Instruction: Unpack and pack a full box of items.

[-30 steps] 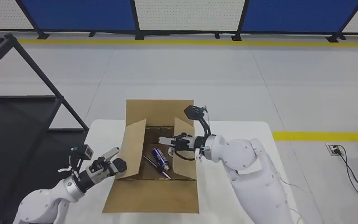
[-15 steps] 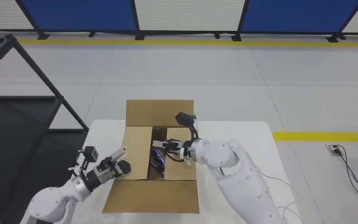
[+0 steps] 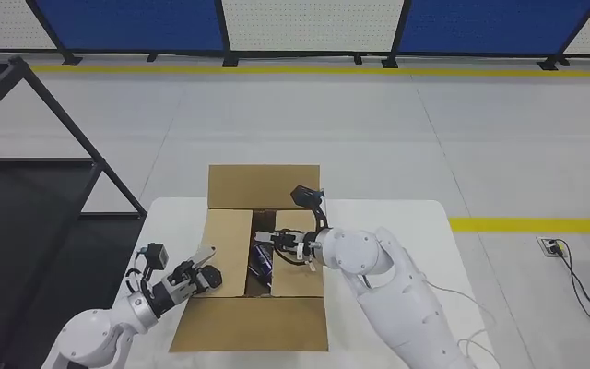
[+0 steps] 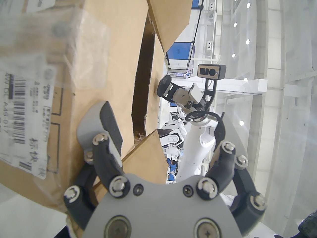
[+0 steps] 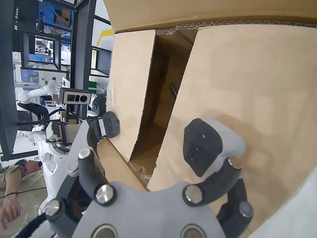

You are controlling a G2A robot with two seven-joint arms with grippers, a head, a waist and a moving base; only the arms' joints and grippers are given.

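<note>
A white table [image 3: 406, 231] holds a large cardboard box [image 3: 277, 332] at its middle. The box's far flap [image 3: 263, 183] stands open, tipped away from the robot. The near flap [image 3: 230, 323] lies spread out flat toward the robot. The left side flap [image 3: 228, 249] and the right side flap [image 3: 300, 272] are both folded down over the top, with a narrow dark gap between them.

The right gripper [image 3: 279, 247] hovers over the inner edge of the right side flap. Its fingers are spread apart and hold nothing. One finger pad [image 5: 205, 147] sits just above that flap, and whether it touches cannot be told.

The left gripper [image 3: 206, 265] is just beside the outer left wall of the box, near the fold of the left side flap. Its fingers are also spread and empty, with one pad [image 4: 110, 122] close against the cardboard.

Through the gap, a dark can-like item with some blue [image 3: 261, 261] lies inside the box, mostly hidden.
</note>
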